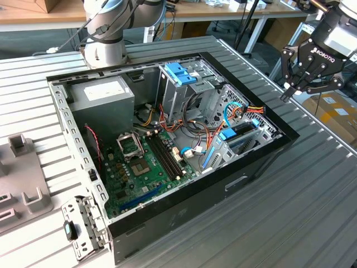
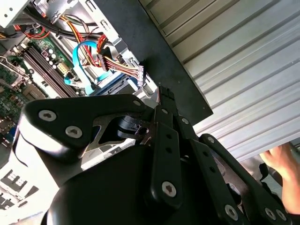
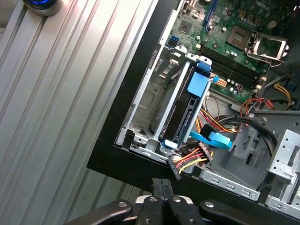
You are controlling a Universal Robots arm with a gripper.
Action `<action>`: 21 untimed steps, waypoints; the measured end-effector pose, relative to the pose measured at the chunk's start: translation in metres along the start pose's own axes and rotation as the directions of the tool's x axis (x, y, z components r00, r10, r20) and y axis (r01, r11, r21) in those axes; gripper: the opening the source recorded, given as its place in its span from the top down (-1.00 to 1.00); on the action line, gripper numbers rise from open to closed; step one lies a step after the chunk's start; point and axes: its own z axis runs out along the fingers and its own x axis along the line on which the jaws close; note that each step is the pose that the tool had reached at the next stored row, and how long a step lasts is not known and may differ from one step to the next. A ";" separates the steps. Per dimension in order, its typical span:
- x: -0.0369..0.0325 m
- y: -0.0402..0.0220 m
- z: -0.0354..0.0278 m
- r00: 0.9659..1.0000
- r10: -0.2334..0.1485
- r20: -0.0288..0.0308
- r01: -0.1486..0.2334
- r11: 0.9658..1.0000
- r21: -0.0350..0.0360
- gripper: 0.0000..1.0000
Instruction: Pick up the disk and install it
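Fingertips of the gripper (image 1: 288,94) are pressed together around nothing, hanging above the bench just off the open computer case's (image 1: 184,215) edge at the exterior view's right. Inside that edge the disk (image 1: 239,134) sits edge-up in its drive bay (image 3: 151,101), blue tab toward the motherboard (image 1: 146,162).

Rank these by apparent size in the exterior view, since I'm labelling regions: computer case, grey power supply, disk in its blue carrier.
1. Computer case, by far the largest.
2. Grey power supply.
3. Disk, seated in its bay, partly hidden, smallest as seen.

The gripper hovers off the case.
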 end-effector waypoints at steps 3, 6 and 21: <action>0.0000 0.0000 0.0000 1.000 -0.015 0.000 0.015 1.000 -0.001 0.79; 0.0000 0.0000 -0.0001 1.000 -0.028 0.000 0.028 1.000 -0.002 0.79; 0.0000 0.0000 -0.0001 0.996 -0.094 0.001 0.094 0.996 -0.007 0.79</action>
